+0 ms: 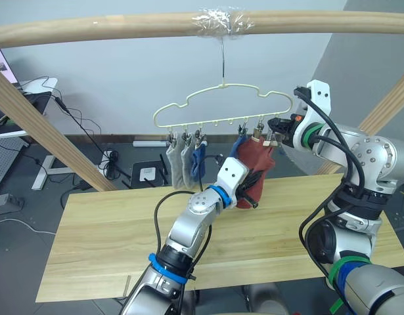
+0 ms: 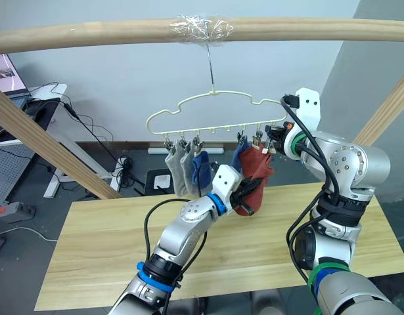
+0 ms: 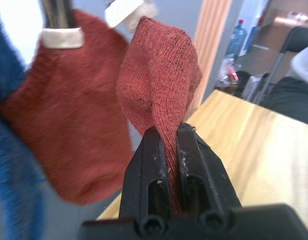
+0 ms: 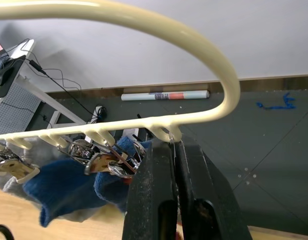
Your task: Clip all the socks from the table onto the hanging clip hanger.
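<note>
The pale yellow-green clip hanger (image 1: 223, 98) hangs by its hook from the pole. Two grey socks (image 1: 178, 164) and a blue sock (image 1: 200, 159) hang from its left clips. Another blue sock (image 1: 240, 146) and a rust-red sock (image 3: 68, 110) hang right of centre. My left gripper (image 3: 166, 131) is shut on a second rust-red sock (image 3: 161, 75), holding it up beside the clipped red one, above the table (image 1: 103, 243). Its top reaches a clip pad. My right gripper (image 4: 173, 147) is shut on the end clip (image 1: 275, 134) at the hanger's right.
A thick wooden pole (image 1: 123, 26) spans the top, with tape where the hook hangs. Slanted wooden struts stand at the left (image 1: 50, 141) and right (image 1: 385, 111). Cables and a desk sit on the floor behind the table.
</note>
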Robot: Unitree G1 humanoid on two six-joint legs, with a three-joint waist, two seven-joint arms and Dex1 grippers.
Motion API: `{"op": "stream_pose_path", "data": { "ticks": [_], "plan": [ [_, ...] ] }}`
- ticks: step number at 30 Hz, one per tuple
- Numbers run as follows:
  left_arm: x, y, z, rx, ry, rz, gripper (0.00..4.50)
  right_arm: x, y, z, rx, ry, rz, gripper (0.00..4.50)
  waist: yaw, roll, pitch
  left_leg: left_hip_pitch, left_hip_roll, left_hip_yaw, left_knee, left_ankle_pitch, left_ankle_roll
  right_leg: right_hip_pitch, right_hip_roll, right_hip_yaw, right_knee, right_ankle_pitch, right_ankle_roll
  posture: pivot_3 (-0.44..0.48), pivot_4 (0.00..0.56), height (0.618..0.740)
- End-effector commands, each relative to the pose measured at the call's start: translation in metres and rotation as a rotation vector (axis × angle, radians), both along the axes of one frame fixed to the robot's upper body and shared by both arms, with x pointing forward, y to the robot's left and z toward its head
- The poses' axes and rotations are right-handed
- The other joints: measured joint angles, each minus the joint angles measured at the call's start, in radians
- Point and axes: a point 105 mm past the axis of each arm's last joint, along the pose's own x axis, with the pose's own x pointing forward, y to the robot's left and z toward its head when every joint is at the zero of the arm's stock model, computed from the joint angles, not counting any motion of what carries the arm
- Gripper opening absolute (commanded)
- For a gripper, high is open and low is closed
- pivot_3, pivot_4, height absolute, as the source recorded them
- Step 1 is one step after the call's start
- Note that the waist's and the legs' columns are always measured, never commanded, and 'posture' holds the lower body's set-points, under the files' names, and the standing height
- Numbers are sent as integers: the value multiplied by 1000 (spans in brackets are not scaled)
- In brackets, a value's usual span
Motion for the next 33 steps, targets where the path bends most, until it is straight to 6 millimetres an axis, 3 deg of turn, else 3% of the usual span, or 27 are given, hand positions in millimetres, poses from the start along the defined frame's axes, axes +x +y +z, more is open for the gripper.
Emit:
{"op": "stream_pose_path", "data": {
  "ticks": [1,16,29,33],
  "plan": [
    [6,-5,20,-40,-71,14,99,-3,-4,12,3,-42,-21,0,-1,0,0,0,0,0,0,0,0,0,0,0,0,0,0,-147,213,740],
    [-5,-21,39,-88,-143,-51,99,-2,-1,11,6,-39,-19,0,-8,0,0,0,0,0,0,0,0,0,0,0,0,0,0,-149,206,740],
    [-2,-26,49,-77,-175,-50,99,-4,3,9,3,-40,3,0,-9,0,0,0,0,0,0,0,0,0,0,0,0,0,0,-144,199,740],
    [-1,-25,50,-76,-175,-48,0,-4,3,9,7,-44,6,1138,-10,0,0,0,0,0,0,0,0,0,0,0,0,0,0,-141,202,740]
  ]
}}
